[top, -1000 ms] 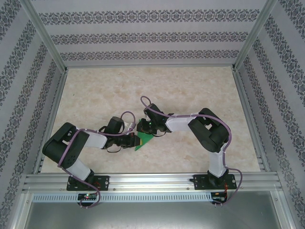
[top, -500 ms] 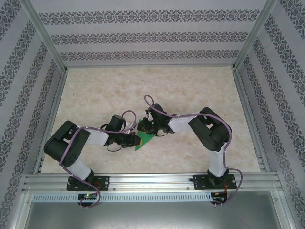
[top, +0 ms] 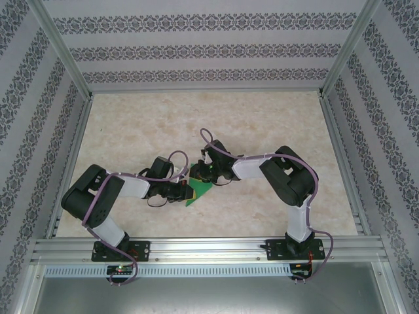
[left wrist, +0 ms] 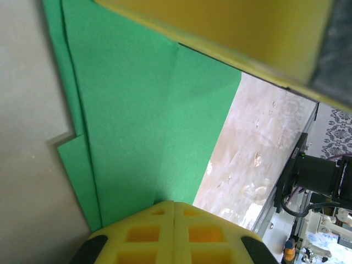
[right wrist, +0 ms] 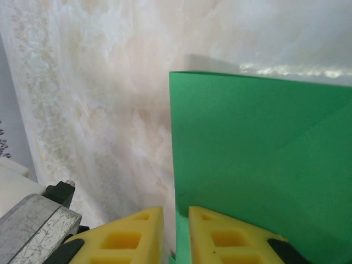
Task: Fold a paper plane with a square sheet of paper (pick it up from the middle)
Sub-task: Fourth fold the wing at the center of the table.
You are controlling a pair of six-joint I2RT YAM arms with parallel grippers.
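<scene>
The green paper (top: pixel 200 193), folded into a wedge with several layers, lies on the marble table between the two grippers. My left gripper (top: pixel 186 191) is shut, its yellow fingertips (left wrist: pixel 159 220) together and resting against the paper (left wrist: pixel 137 110) near a crease. A yellow finger of the other gripper (left wrist: pixel 220 33) crosses the top of the left wrist view. My right gripper (top: pixel 200 178) stands over the paper's far edge. Its jaws (right wrist: pixel 176 212) are a narrow gap apart, with the paper's straight edge (right wrist: pixel 258 154) running into that gap.
The marble table top (top: pixel 196 118) stretches away behind the arms. Patterned walls (top: pixel 209 52) and aluminium posts enclose it, and a metal rail (top: pixel 209 248) runs along the near edge. A black motor and cables (left wrist: pixel 319 176) sit by that rail.
The right wrist has shifted slightly to the right and the left arm has drawn in a little toward the paper. The paper has stayed in place.
</scene>
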